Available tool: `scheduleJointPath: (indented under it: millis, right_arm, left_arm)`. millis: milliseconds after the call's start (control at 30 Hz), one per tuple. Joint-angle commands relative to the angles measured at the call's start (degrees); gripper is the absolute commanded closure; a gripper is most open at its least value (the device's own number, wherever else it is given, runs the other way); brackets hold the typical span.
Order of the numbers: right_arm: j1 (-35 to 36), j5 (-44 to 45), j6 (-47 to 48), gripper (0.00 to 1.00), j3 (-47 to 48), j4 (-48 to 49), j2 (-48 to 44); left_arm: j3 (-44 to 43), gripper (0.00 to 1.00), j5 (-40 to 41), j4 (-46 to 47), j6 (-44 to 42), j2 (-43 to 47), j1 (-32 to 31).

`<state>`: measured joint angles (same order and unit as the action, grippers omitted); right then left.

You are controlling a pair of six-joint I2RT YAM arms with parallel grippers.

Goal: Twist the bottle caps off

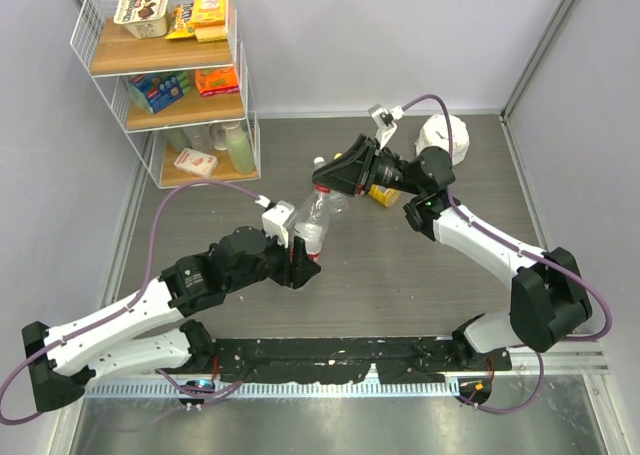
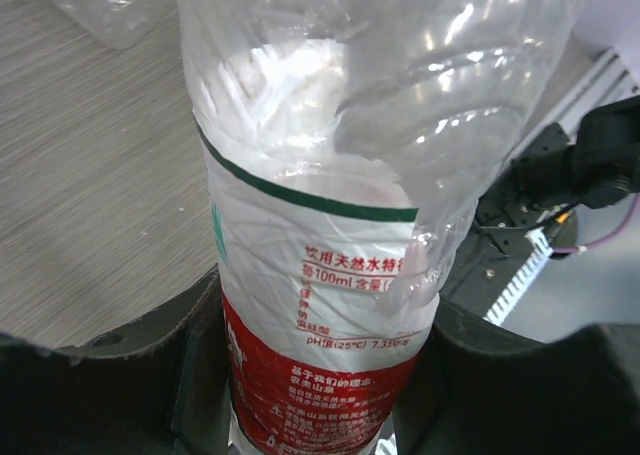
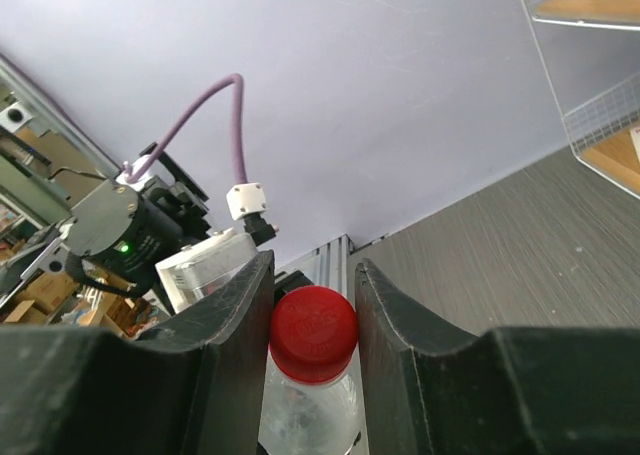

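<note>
A clear bottle with a red label (image 1: 322, 215) is held tilted above the table between both arms. My left gripper (image 1: 303, 253) is shut on its lower, labelled part (image 2: 330, 275), and its jaws press both sides of the label. My right gripper (image 3: 313, 305) is shut on the red cap (image 3: 313, 333), one finger (image 3: 235, 325) tight on each side. In the top view the right gripper (image 1: 332, 178) partly hides that cap. A yellow-orange bottle (image 1: 383, 194) lies behind the right gripper. A small white cap (image 1: 319, 161) shows just beyond it. Another clear bottle (image 2: 110, 5) lies on the table.
A white wire shelf rack (image 1: 165, 75) with snack packs and bottles stands at the back left. A white crumpled lump (image 1: 447, 135) sits at the back right. Walls close in the grey table (image 1: 400, 275) on three sides.
</note>
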<state>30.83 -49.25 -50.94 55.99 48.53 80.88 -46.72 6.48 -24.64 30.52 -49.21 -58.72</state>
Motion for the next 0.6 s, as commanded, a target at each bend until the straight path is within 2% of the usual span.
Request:
scheduleJointPath:
  millis: [0,300,367,433,533,567]
  right_arm:
    - [0.9,-6.1,-5.4,0.98,0.0,11.6,-1.8]
    - [-1.9,-1.6,-5.0,0.98,0.0,6.3,-3.1]
    - [-2.3,-0.5,-4.4,0.94,0.5,4.4,-3.4]
    - [-2.4,0.6,-3.0,0.8,1.1,1.2,-4.1]
    - [-2.3,3.0,0.8,0.45,2.8,-6.3,-5.5]
    - [-2.4,4.2,1.5,0.38,3.2,-7.8,-5.8]
  left_arm:
    - [1.4,1.0,-6.2,9.0,0.5,0.8,0.4]
    - [2.4,1.0,-5.7,8.4,0.8,0.9,0.4]
    - [2.6,1.0,-5.6,8.3,0.9,0.5,0.4]
    - [2.6,1.0,-5.3,8.1,0.9,0.0,0.4]
    - [2.5,1.0,-4.9,7.7,0.9,-0.8,0.4]
    - [2.4,1.0,-4.6,7.4,0.9,-1.1,0.4]
